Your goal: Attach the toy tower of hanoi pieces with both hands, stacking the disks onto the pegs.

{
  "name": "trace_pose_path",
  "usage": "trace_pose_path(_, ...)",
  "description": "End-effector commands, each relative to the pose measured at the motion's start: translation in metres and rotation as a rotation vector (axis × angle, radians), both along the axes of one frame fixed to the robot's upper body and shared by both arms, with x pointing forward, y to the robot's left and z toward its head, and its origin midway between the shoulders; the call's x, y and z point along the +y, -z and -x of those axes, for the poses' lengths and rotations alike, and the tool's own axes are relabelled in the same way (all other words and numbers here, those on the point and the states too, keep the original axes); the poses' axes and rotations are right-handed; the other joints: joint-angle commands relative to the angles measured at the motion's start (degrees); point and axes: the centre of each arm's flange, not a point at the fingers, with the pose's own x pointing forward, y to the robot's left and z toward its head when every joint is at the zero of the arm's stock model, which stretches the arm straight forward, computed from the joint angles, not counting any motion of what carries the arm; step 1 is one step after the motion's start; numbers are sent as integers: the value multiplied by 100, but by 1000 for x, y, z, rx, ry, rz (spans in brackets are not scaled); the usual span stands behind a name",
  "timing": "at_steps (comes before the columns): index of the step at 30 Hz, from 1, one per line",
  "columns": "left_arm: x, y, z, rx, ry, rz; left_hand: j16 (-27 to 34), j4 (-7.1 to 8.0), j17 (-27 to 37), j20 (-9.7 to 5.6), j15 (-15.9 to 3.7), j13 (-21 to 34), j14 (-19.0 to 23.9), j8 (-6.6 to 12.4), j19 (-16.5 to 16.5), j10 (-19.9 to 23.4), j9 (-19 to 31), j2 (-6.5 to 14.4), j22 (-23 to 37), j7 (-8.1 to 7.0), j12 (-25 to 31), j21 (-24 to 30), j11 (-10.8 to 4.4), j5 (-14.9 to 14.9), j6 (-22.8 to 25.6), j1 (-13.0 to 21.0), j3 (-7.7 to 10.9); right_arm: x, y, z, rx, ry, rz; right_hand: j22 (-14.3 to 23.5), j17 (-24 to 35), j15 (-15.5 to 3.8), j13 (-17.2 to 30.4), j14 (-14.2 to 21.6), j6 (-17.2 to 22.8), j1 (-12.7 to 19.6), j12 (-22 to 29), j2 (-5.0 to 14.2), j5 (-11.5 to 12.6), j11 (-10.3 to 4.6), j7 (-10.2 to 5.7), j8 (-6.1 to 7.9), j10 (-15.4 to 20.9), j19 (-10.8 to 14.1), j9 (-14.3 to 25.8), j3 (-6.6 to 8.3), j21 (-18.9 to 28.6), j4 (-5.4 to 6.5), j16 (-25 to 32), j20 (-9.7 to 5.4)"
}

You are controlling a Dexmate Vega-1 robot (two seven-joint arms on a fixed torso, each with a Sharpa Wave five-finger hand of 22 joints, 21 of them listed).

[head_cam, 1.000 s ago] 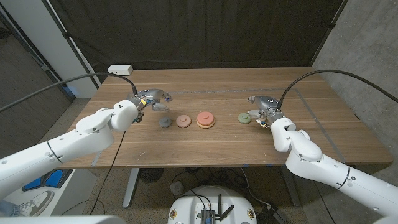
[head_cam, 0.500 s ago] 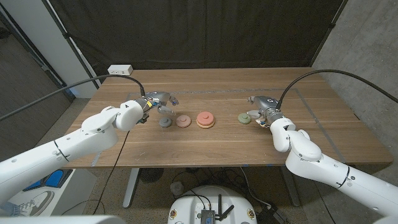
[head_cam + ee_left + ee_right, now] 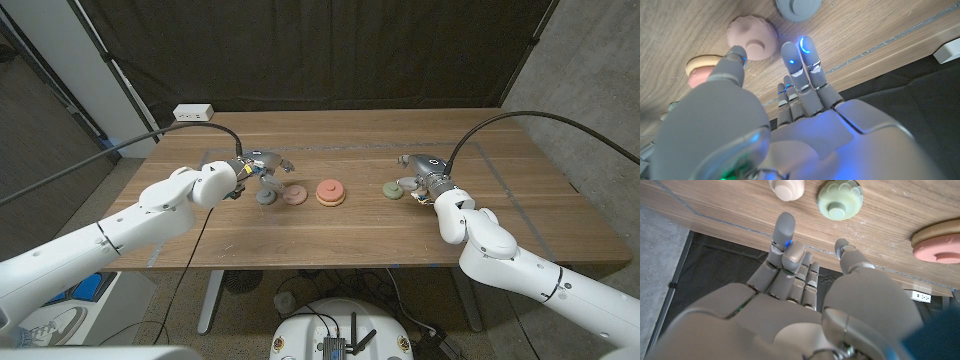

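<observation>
From the head camera we are seeing the wooden table [image 3: 350, 225] carrying a row of toy pieces: a round grey disk [image 3: 265, 197], a round pale pink disk [image 3: 294, 195], a salmon disk on a tan base [image 3: 330, 192] and a round pale green disk [image 3: 393, 190]. Our left hand [image 3: 258, 165] is hovering spread above the grey disk, holding nothing. Our right hand [image 3: 424, 175] is sitting just beside the green disk. Through the left wrist camera, the fingers [image 3: 799, 65] are reaching apart toward the pink disk [image 3: 753, 39]. Through the right wrist camera, the fingers [image 3: 785, 232] are spread near the green disk [image 3: 839, 199], gripping nothing.

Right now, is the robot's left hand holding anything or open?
Open: the left hand hovers with fingers spread above the grey disk, holding nothing.
</observation>
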Motion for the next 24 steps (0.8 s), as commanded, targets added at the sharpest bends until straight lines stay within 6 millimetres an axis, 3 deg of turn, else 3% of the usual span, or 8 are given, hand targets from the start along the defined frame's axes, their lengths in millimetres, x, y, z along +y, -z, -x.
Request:
trace_pose_path(1,-7,-5,-7,33,-3,-70,-31,-6,-7,-780,-463,-9,-74,-26,-62,-186,-11,-112,-1,22,-32,-34,24,-18,-197,-16,-46,0,0,0,4,7,2,3,32,-189,14,-6,-48,-18,15,44,43,13,18,-11,38,-8,16,6,4,20,2,-414)
trace_pose_path(11,-10,-5,-12,76,-4,-105,10,29,-17,-740,-457,-22,-214,-21,-125,-719,-45,-268,-6,154,12,-111,187,-106,-855,-192,-216,0,-1,1,2,11,1,0,41,-188,14,4,-37,-36,14,63,54,15,28,-13,48,-11,14,10,1,24,7,-414)
trace_pose_path(24,-12,1,-20,66,-2,-120,13,35,-44,-715,-456,-13,-266,25,-144,-753,-57,-308,-7,186,60,-138,207,-141,-930,-242,-272,0,0,2,-2,13,-6,1,39,-188,15,3,-11,-70,14,85,66,11,37,-10,64,-9,12,12,3,32,0,-413)
